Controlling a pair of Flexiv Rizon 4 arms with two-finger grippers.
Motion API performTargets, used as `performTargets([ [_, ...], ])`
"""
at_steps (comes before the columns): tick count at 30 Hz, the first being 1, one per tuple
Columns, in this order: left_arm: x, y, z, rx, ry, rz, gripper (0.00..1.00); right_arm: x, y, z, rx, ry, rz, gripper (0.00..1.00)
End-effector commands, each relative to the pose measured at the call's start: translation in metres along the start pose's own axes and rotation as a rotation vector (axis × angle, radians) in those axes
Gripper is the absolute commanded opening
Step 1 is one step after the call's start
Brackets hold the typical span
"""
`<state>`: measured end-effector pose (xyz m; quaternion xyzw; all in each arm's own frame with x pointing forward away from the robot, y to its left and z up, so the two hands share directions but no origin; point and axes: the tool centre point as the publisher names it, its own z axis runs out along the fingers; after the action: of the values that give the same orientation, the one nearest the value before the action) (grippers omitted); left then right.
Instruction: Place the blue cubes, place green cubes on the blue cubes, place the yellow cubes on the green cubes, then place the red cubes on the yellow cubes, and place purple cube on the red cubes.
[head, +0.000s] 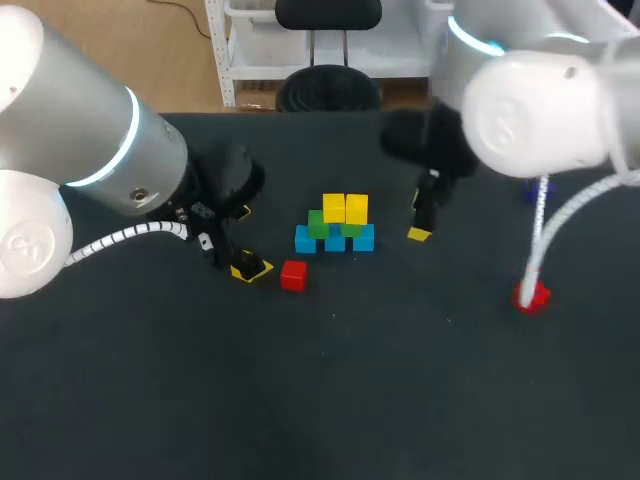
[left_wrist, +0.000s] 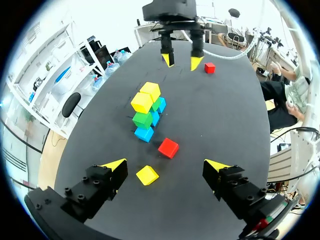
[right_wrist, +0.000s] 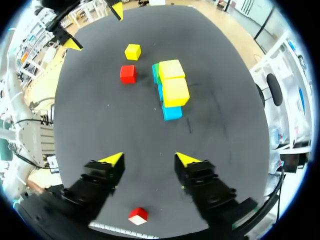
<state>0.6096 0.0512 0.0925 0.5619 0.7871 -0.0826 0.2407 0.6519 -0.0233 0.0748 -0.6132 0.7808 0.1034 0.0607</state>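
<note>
1. Between the fingers of the left gripper (left_wrist: 165, 165), in the left wrist view, sits the loose yellow cube (left_wrist: 147, 175). It's a bit toward the 9 o'clock finger and touches neither. Fingers are spread wide, nothing held. It's a cube, so no long axis to fuss over. The loose red cube (left_wrist: 168, 147) is just ahead at 12 o'clock, and the stack (left_wrist: 147, 107) is beyond it at about 11. The right gripper (left_wrist: 182, 61) hangs far across at 12, with the second red cube (left_wrist: 209, 67) near it.

2. Ahead of the right gripper in the right wrist view, the stack is at about 12 to 1 o'clock, well apart. Its fingers are apart and empty too. The second red cube is back at 6 o'clock, under the gripper. Both loose cubes lie beside the stack at 11.

3. Around the stack in the head view:
   - Three blue cubes (head: 335, 243) sit on the table (head: 320, 400), with two green cubes (head: 318, 226) on them and two yellow cubes (head: 334, 208) side by side on the green.
   - The left gripper is at 8 o'clock and the right gripper at 3.
   - The loose red cube is at 7 to 8 o'clock, so I'd say the left arm is the nearer one for it and for the loose yellow.
   - The second red cube is at 4 o'clock, well apart.
   - The purple cube (head: 533, 190) is near 3 o'clock, partly behind the cable (head: 540, 235).
   - No containers here. Only the stack carries anything.
</note>
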Motion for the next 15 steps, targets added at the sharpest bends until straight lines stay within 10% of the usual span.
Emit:
performTargets([
  [1,-0.001,0.001,0.0,0.0,0.003,-0.001,1.0,0.02,0.013,-0.007,0.139,-0.176,0.03,1.0],
  [15,-0.001,0.001,0.0,0.0,0.003,-0.001,1.0,0.031,0.022,-0.012,0.187,-0.337,0.07,1.0],
])
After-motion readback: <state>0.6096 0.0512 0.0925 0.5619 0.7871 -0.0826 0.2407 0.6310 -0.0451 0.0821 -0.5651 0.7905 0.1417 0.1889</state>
